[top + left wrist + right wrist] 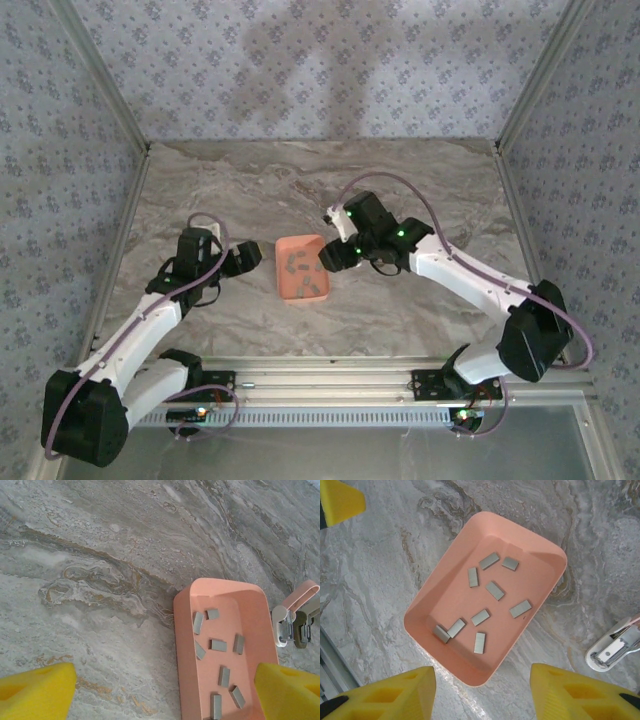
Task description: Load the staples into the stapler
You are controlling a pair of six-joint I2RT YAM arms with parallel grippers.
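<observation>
Several grey staples (495, 590) lie loose in the salmon tray (303, 267) at the table's middle, and they also appear as staples (218, 645) in the left wrist view. The stapler (615, 647) lies on the marble just right of the tray, flipped open with its metal channel showing. In the left wrist view the stapler (286, 625) sits past the tray's right side. My left gripper (165, 695) hovers open at the tray's left edge, empty. Over the tray's right edge, toward its far end, my right gripper (482, 695) is open, nothing between its yellow fingers (385, 695).
The marble table (200, 190) has bare room left of and behind the tray. Patterned walls enclose three sides, with metal posts (110, 100) at the corners. An aluminium rail (330, 380) runs along the near edge between the arm bases.
</observation>
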